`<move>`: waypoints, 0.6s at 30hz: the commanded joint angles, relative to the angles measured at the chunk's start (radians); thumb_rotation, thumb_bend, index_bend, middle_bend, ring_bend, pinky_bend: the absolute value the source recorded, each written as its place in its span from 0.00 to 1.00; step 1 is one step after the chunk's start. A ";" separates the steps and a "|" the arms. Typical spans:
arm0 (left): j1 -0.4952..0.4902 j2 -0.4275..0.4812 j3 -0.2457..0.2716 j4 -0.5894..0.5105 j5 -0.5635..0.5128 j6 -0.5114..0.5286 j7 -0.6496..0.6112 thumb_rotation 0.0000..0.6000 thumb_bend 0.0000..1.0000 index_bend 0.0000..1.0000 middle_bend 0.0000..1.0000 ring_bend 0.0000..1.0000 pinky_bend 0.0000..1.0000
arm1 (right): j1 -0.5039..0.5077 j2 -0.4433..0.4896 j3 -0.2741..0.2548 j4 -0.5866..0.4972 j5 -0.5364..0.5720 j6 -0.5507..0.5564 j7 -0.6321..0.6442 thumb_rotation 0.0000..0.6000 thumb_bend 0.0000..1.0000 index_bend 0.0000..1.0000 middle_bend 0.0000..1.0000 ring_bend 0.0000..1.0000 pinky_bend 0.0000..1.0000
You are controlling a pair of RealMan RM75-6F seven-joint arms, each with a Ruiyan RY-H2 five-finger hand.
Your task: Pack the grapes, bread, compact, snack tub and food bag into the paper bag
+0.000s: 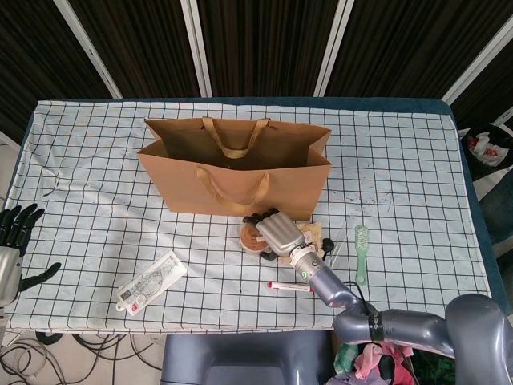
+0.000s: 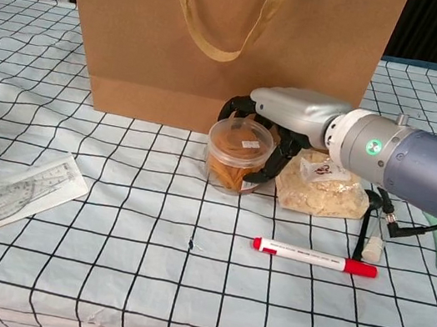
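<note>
Hardly any writing here can be read. The snack tub (image 2: 238, 155) has a small white sticker on its lid, its print too small to make out. The food bag (image 2: 323, 189) carries a white label with red marks (illegible at this size). The red-capped marker (image 2: 314, 258) shows a line of fine dark print along its white barrel, unreadable. The flat packet (image 2: 1, 196) at the left bears red and grey printing, also unreadable.

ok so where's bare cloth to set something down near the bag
Bare cloth lies left of the paper bag, above the ruler packet, and right of the bag beyond the green brush. In front of the bag it's crowded: snack tub, food bag, right hand, marker.
</note>
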 commanded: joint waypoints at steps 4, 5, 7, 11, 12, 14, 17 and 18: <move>0.001 -0.002 -0.006 -0.001 -0.006 0.000 0.001 1.00 0.02 0.09 0.06 0.00 0.05 | -0.044 0.063 0.032 -0.113 -0.050 0.069 0.089 1.00 0.29 0.41 0.35 0.32 0.25; 0.002 -0.002 -0.006 -0.001 -0.006 0.000 0.002 1.00 0.02 0.09 0.06 0.00 0.05 | -0.057 0.083 0.033 -0.142 -0.063 0.086 0.104 1.00 0.29 0.41 0.35 0.32 0.25; 0.003 -0.001 -0.007 -0.002 -0.006 0.002 0.001 1.00 0.02 0.09 0.06 0.00 0.05 | -0.086 0.127 0.032 -0.201 -0.093 0.120 0.135 1.00 0.29 0.41 0.35 0.32 0.25; 0.004 -0.002 -0.008 -0.003 -0.006 0.002 0.003 1.00 0.02 0.09 0.06 0.00 0.05 | -0.153 0.203 0.028 -0.301 -0.150 0.205 0.196 1.00 0.29 0.41 0.35 0.32 0.25; 0.004 -0.002 -0.008 -0.004 -0.006 0.002 0.005 1.00 0.02 0.09 0.06 0.00 0.05 | -0.188 0.241 0.021 -0.346 -0.179 0.245 0.229 1.00 0.29 0.41 0.35 0.32 0.25; 0.004 -0.003 -0.007 -0.005 -0.005 0.001 0.007 1.00 0.02 0.09 0.06 0.00 0.05 | -0.241 0.296 0.013 -0.401 -0.219 0.309 0.280 1.00 0.29 0.41 0.35 0.32 0.25; 0.004 -0.006 -0.004 -0.008 0.000 -0.002 0.017 1.00 0.02 0.09 0.06 0.00 0.05 | -0.322 0.391 -0.003 -0.461 -0.294 0.405 0.357 1.00 0.29 0.41 0.35 0.32 0.25; 0.004 -0.007 -0.003 -0.009 0.001 -0.003 0.020 1.00 0.02 0.09 0.05 0.00 0.05 | -0.344 0.421 -0.004 -0.473 -0.314 0.432 0.383 1.00 0.29 0.41 0.35 0.32 0.25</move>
